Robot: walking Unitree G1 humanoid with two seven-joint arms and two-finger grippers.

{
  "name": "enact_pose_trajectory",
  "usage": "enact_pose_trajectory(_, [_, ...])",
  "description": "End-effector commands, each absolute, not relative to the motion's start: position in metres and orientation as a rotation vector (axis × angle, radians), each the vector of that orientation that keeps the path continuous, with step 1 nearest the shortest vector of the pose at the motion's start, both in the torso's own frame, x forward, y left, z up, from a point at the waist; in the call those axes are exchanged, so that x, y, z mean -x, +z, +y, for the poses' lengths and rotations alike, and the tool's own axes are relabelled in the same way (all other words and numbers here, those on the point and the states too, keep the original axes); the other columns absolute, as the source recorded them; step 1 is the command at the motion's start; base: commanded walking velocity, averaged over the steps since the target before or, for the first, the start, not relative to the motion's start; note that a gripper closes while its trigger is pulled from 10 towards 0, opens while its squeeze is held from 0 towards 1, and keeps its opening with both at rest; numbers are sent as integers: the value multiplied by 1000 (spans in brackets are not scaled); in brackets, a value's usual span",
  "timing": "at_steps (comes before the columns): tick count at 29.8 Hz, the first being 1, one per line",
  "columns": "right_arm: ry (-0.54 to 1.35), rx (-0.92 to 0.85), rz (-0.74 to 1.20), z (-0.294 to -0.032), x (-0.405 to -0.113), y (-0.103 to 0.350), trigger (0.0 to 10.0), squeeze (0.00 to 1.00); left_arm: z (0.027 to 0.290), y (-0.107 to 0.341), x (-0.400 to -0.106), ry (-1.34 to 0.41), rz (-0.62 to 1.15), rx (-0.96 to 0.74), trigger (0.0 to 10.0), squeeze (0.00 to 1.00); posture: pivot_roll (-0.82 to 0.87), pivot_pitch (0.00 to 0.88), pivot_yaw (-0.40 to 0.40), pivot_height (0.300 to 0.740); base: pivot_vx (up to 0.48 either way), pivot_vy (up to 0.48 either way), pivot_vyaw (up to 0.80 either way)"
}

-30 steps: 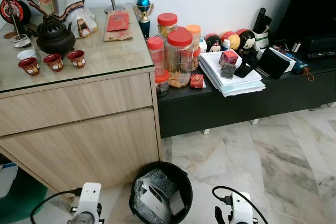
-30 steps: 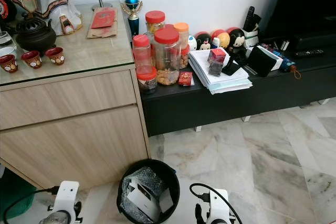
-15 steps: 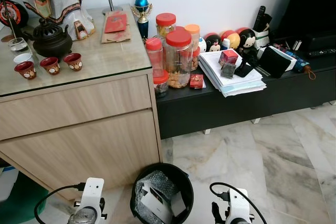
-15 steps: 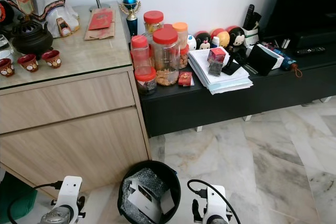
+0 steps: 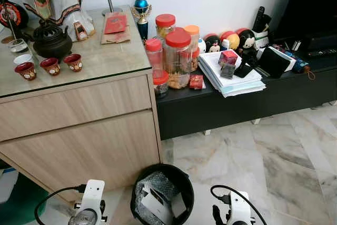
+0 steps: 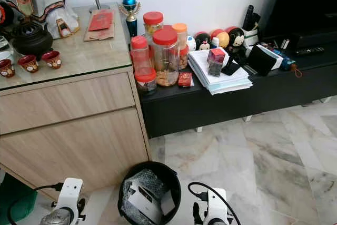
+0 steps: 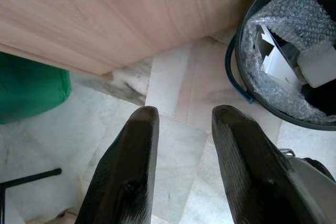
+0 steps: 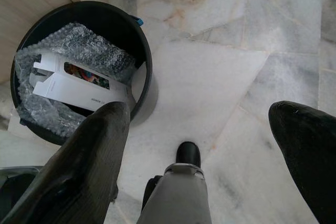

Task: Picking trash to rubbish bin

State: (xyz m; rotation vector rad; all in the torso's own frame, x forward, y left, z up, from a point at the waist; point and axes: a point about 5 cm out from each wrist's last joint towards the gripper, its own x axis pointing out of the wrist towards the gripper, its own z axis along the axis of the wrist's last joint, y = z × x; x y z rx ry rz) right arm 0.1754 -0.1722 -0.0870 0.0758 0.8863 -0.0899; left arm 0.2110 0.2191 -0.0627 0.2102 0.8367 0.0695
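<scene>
One black rubbish bin (image 5: 162, 193), holding bubble wrap (image 8: 79, 43) and white carton (image 8: 79, 83) | between both grippers | left gripper (image 7: 181, 129) fingers apart, empty | right gripper (image 8: 210, 124) spread wide, empty

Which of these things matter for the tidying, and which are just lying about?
For the job: black bin, bubble wrap and white carton inside it, open left claw, open right claw.

Lying about: snack jars, paper stack, red cups, teapot.
</scene>
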Motion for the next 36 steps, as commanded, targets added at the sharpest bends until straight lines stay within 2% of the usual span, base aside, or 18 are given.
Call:
enact_pose_trajectory(1, [-99, -87, 875, -171, -178, -86, 10000, 0, 225, -61, -212, 63, 834, -244, 10000, 0, -91, 0, 72, 740, 0, 0, 0])
enact_pose_trajectory(9, [-90, -85, 875, -169, -179, -86, 10000, 0, 224, -61, -212, 58, 831, -247, 10000, 0, -90, 0, 69, 740, 0, 0, 0])
enact_pose_trajectory(36, [-83, -87, 880, -169, -177, -87, 10000, 0, 223, -61, -212, 54, 831, -253, 10000, 0, -93, 0, 68, 740, -259, 0, 0])
